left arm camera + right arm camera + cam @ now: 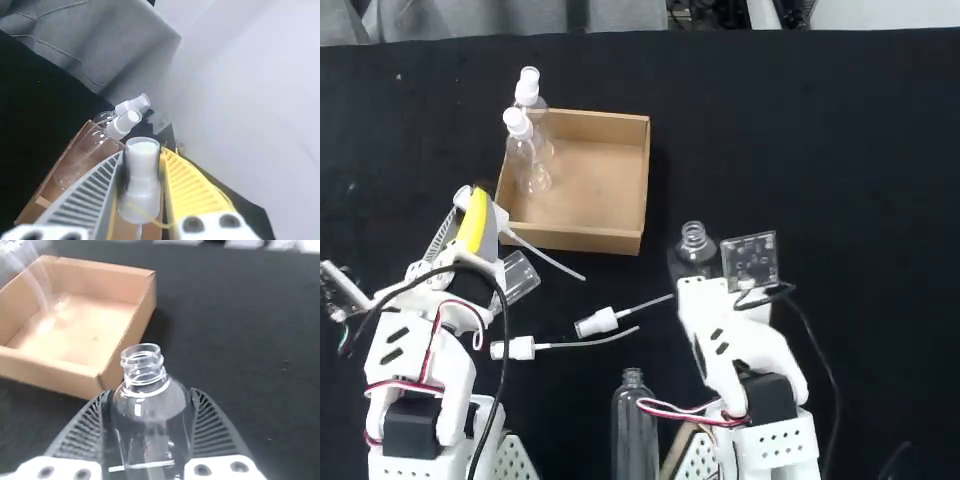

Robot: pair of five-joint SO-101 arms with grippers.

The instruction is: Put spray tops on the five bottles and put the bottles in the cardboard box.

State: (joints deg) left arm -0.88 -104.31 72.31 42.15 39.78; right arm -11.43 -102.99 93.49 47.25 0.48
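Near the cardboard box (595,185), left hand (141,155) tight on spray top (141,180), right hand (150,394) on bottle (143,367).

Left claw (141,161) clamped on a white spray top (141,182), grey finger one side, yellow finger the other, cardboard box (60,172) just beyond on the black counter (30,100), two capped bottles (120,124) at its far end, grey cloth (100,35) behind
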